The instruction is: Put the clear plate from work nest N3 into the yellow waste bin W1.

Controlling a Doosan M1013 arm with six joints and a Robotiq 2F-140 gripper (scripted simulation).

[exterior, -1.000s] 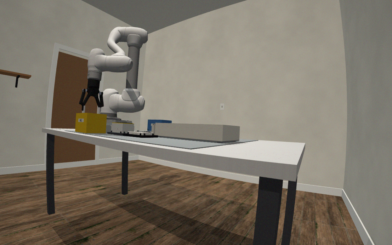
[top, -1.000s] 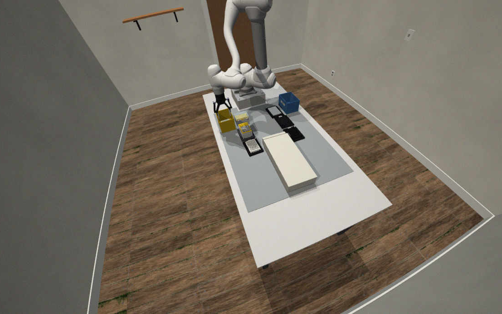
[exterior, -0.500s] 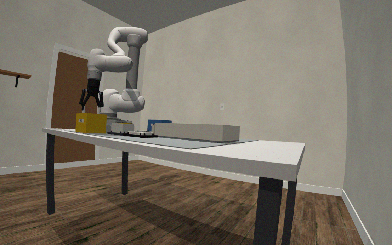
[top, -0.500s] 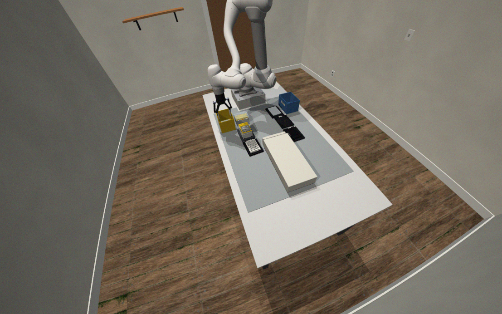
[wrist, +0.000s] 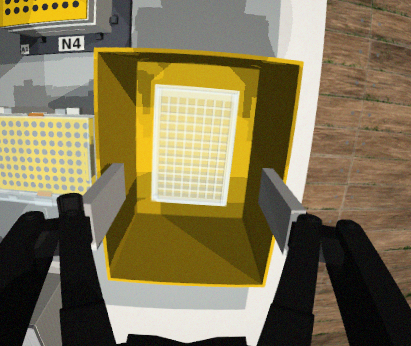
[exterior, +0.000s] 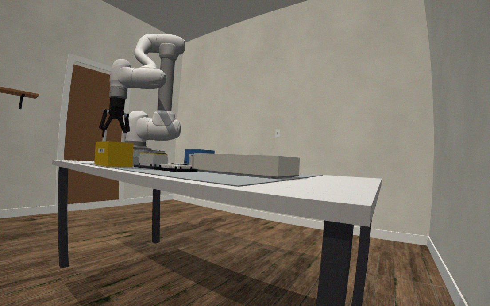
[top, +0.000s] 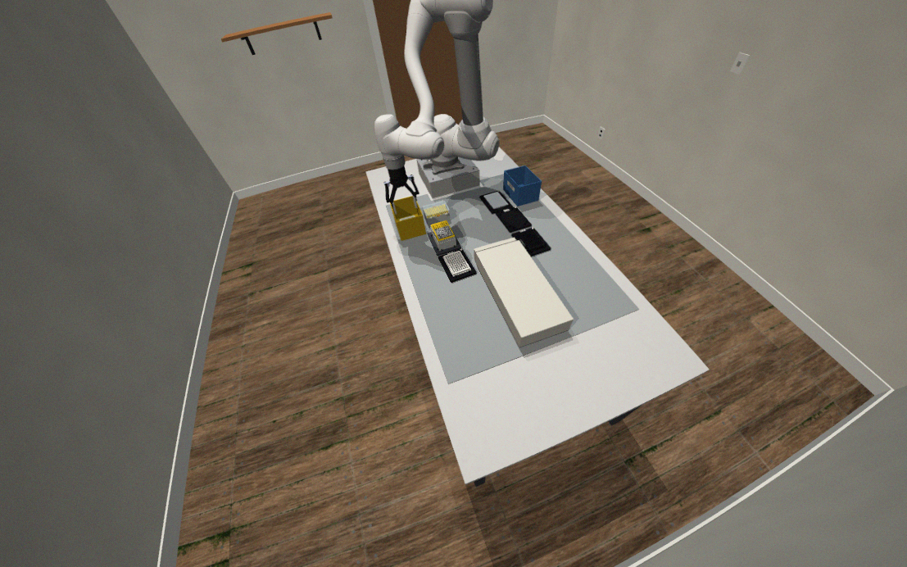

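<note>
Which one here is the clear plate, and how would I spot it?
Find the yellow bin at the bench edge, right under the open hand. The clear plate lies flat on its floor. Unlike the yellow racks of round holes outside the bin, it is a pale see-through rectangle gridded with small square wells.

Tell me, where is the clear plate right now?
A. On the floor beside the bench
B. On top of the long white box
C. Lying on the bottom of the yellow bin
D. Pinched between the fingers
C. In the wrist view the plate lies flat on the floor of the yellow bin, below the open gripper, whose fingers hold nothing.
</note>
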